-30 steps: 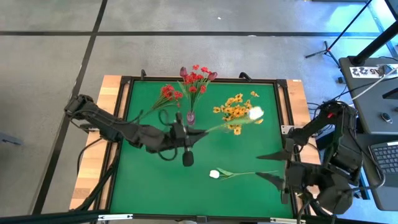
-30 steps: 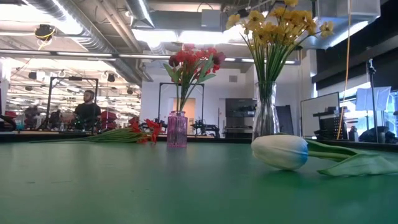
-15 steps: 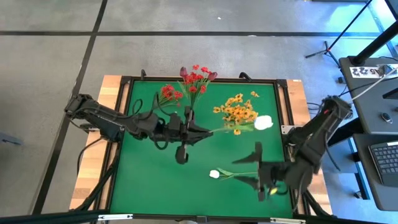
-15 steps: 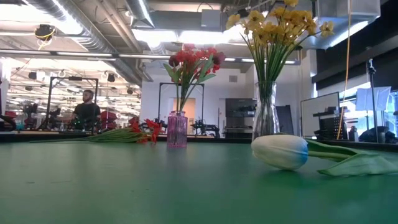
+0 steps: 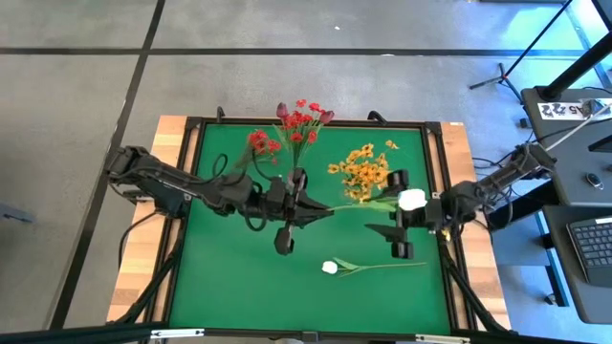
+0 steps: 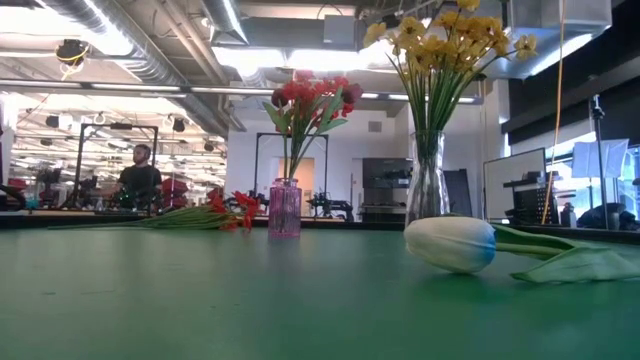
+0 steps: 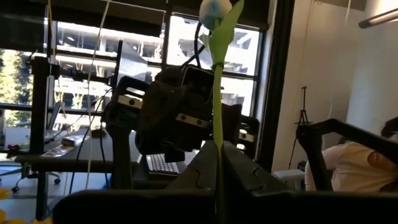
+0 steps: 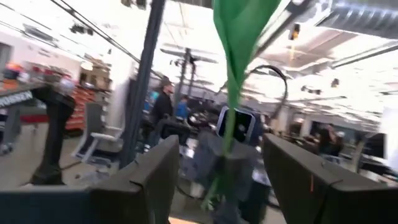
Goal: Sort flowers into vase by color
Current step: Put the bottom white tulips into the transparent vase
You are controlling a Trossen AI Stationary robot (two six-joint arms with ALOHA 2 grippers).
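My left gripper reaches over the mat's middle and is shut on a white bud flower. My right gripper is open and faces it from the table's right. Its fingers stand on either side of that flower's green leaf and stem without touching. A second white bud lies on the mat on its side, also in the low view. Red sprays stand in a pink vase, yellow-orange sprays in a clear vase. One red spray lies on the mat. My left gripper pinches the white flower's thin green stem between its two fingers, near the stem's lower end. The fingers come level from the table's left, and the stem runs on from them toward the table's right. The flower is lifted clear, its bud at the far tip.
The green mat has a raised dark frame and wooden side boards. The near left part of the mat is bare. A desk with a keyboard stands off the table's right. A person stands far off in the room.
My right arm has swung from the near right corner toward the table's middle and risen, turning its open fingers toward the held flower until they stand around its bud end. My left gripper has moved a little toward the table's right, carrying the white bud rightward and nearer.
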